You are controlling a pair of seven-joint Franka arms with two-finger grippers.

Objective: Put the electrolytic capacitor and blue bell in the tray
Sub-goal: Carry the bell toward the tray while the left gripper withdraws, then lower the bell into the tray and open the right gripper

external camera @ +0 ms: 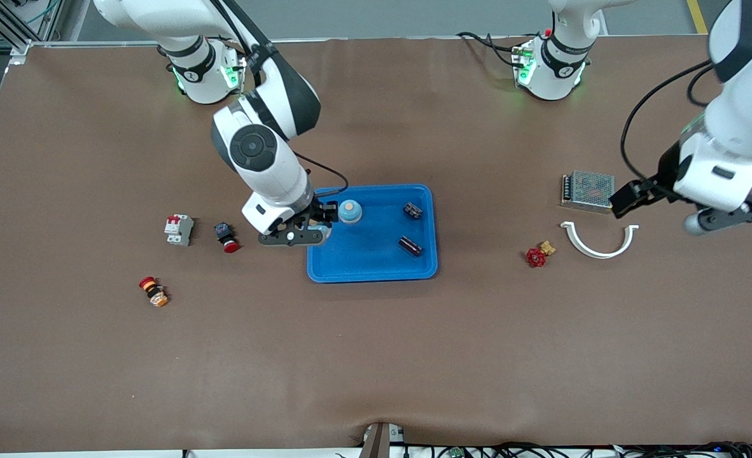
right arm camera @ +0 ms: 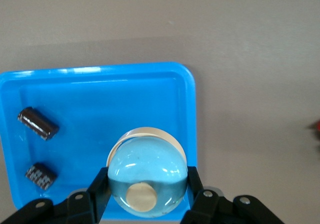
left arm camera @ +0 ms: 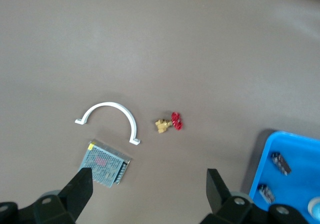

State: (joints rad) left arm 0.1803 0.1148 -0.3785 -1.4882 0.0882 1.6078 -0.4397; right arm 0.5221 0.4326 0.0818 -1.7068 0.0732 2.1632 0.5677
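Pinching blue bell (right arm camera: 147, 176) over tray (external camera: 376, 270): right pincer (right arm camera: 145, 189) | left pincer (left arm camera: 150, 189) spread, moving, fingertips cropped

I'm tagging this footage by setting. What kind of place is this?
Probably a robotics lab or test bench: two arms mounted at one brown-covered table, loose industrial parts like a circuit breaker and power supply, and cables along the table's edge.
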